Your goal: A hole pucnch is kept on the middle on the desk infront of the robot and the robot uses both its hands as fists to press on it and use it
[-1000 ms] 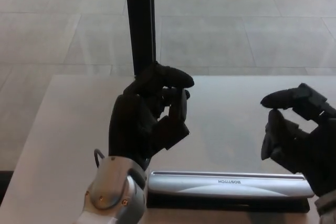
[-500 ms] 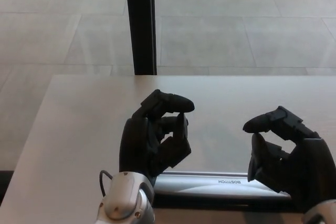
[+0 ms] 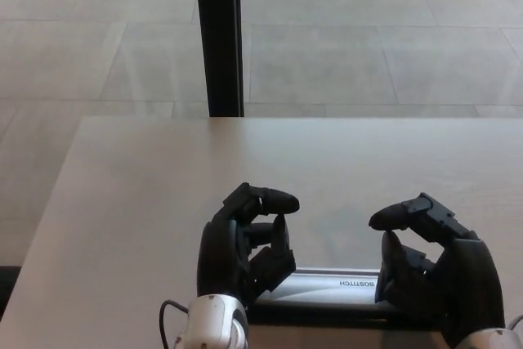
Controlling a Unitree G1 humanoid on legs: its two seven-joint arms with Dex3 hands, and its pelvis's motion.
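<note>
Silver-topped, the hole punch [image 3: 339, 282] lies at the worktop's [image 3: 147, 194] near edge, both ends hidden under curled fists: the left hand [image 3: 243, 243] and right hand [image 3: 429, 271] are moving down above it, fingers closed, grasping nothing.

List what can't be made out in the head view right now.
- Hole punch: both ends hidden behind the left hand and right hand; only the middle of its silver lever and dark base shows.
- Height: cannot tell how far above the lever either hand is.
- Near desk edge: cut off by the bottom of the picture.
- Paper in the punch: none visible, slot hidden.
- Both wrists: cropped at the bottom edge.
</note>
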